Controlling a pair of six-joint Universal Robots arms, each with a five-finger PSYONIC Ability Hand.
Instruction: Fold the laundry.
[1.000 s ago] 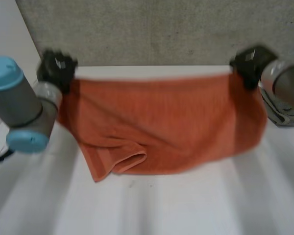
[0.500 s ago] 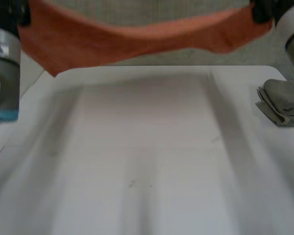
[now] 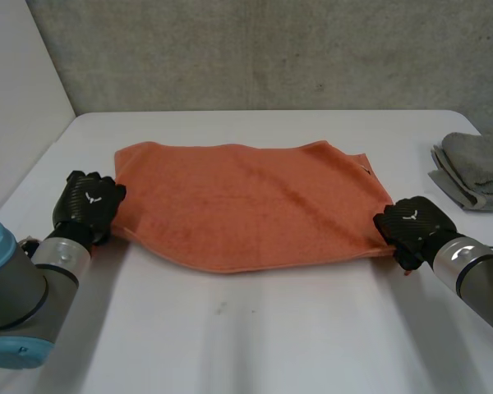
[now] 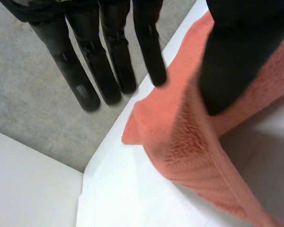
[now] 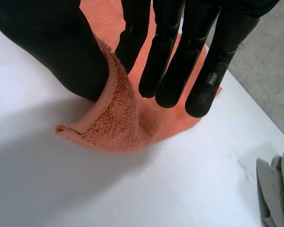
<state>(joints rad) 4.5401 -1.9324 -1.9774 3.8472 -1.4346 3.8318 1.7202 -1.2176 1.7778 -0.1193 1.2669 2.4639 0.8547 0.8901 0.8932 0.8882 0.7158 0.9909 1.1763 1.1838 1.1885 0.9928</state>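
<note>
My left hand [image 3: 88, 205] and right hand [image 3: 412, 223], set low and wide apart, palms down. Each keeps its fingers straight with the thumb closed toward them, pinching a near corner of the towel [image 3: 246, 205]; both forearms reach forward.

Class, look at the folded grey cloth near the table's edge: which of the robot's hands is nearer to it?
Right. The right hand pinches a near corner of the orange towel, just short of the grey cloth. The left hand pinches the towel's opposite end, with the whole towel between it and the cloth.
</note>
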